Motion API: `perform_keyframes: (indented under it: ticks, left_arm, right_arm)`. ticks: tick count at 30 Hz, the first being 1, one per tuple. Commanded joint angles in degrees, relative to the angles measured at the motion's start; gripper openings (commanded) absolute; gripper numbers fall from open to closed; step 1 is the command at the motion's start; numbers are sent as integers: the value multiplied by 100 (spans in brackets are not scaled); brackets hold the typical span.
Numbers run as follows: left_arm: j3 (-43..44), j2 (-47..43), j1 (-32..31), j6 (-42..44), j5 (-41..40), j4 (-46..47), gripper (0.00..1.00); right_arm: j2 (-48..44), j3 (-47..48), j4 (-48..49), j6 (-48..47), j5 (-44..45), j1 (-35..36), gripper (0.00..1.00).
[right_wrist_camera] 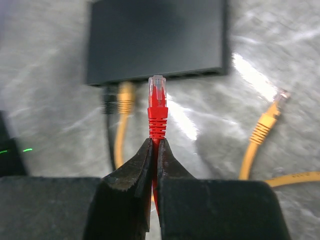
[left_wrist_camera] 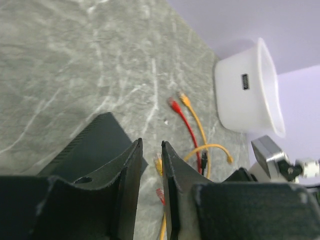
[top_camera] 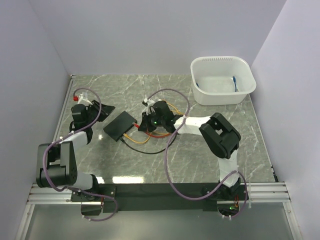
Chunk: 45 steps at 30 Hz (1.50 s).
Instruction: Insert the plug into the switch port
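The black switch box (top_camera: 120, 125) lies at the table's centre-left; it also shows in the right wrist view (right_wrist_camera: 155, 40), its row of ports (right_wrist_camera: 195, 75) facing my right gripper. My right gripper (right_wrist_camera: 155, 142) is shut on a red cable just behind its red plug (right_wrist_camera: 157, 92). The plug points at the port row and its tip is just short of it, beside a black plug (right_wrist_camera: 108, 102) and a yellow plug (right_wrist_camera: 125, 97) that sit in ports. My left gripper (left_wrist_camera: 150, 147) hovers at the switch's far left corner (left_wrist_camera: 90, 145), jaws a narrow gap apart and empty.
A white tub (top_camera: 222, 80) stands at the back right. Loose yellow and red cables (top_camera: 142, 137) curl to the right of the switch. A free yellow plug (right_wrist_camera: 272, 112) lies to the right of the held one. Purple arm cables loop over the table.
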Motion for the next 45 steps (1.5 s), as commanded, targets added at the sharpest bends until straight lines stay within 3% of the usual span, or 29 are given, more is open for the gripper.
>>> perform_keyframes:
  ticks: [1, 10, 21, 23, 29, 35, 39, 45]
  left_arm:
    - [-207, -307, -26, -125, 566, 1014, 29]
    - [-612, -193, -61, -740, 1322, 2657, 30]
    - [-551, -184, -483, -618, 1463, 2861, 31]
    - [-507, -210, -562, -548, 1367, 2695, 31]
    - [-533, -465, -606, -486, 1069, 2405, 30]
    - [-489, -1168, -825, -275, 58, 814, 29]
    - [-674, -1764, -958, -301, -162, 498, 30]
    - [-989, -2346, -1046, -231, -198, 286, 31]
  right_arm:
    - [-520, -293, 1308, 388, -1250, -209, 0]
    - [-547, -531, 2056, 626, -2052, -279, 0]
    - [-599, -602, 2117, 644, -1973, -288, 0]
    - [-687, -663, 2030, 591, -1702, -279, 0]
    - [-1460, -1085, 1503, -419, 608, 238, 0]
    - [-1988, -1524, 1748, -1061, 2032, 845, 0]
    - [-2050, -1621, 1854, -1482, 2580, 1180, 0]
    - [-2041, -1630, 1889, -1457, 2571, 1233, 0]
